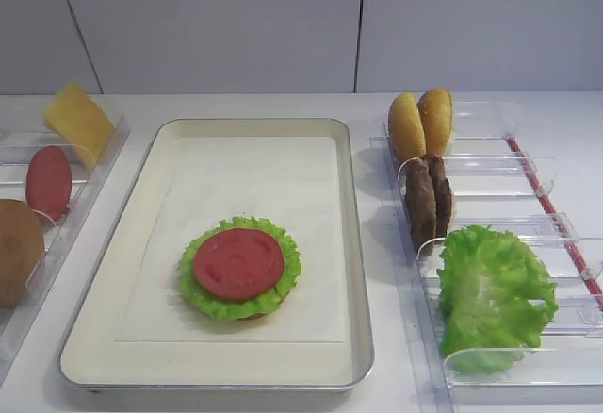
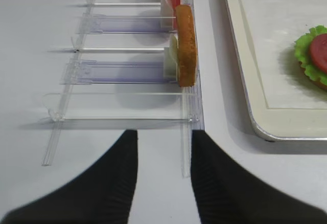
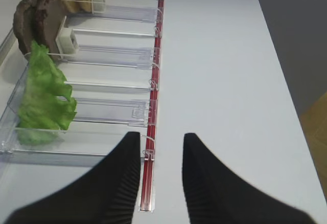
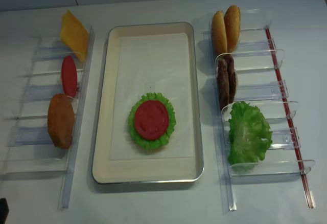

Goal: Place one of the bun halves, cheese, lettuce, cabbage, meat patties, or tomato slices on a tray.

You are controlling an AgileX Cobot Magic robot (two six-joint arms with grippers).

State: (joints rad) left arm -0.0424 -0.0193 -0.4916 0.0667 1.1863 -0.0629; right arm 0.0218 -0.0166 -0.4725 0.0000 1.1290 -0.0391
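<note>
The cream tray [image 1: 357, 243] lies in the middle with its paper liner. On it a red tomato slice [image 1: 237, 262] rests on a flat round lettuce leaf [image 1: 283, 289]. A second tomato slice [image 1: 48, 181] and the yellow cheese [image 1: 78, 123] stand in the left bin. Bun halves [image 1: 421, 123], dark meat patties [image 1: 427, 198] and a ruffled lettuce bunch [image 1: 492, 295] fill the right bin. My left gripper [image 2: 163, 147] is open and holds nothing, well above the table before the left bin. My right gripper [image 3: 161, 150] is open before the right bin. No cabbage is in view.
An orange-brown round disc [image 1: 17, 251] stands upright in the left clear bin [image 2: 122, 98]. The right clear bin [image 1: 528, 187] runs along the tray's right side, with bare white table [image 3: 230, 81] beyond it. A grey wall rises behind the table.
</note>
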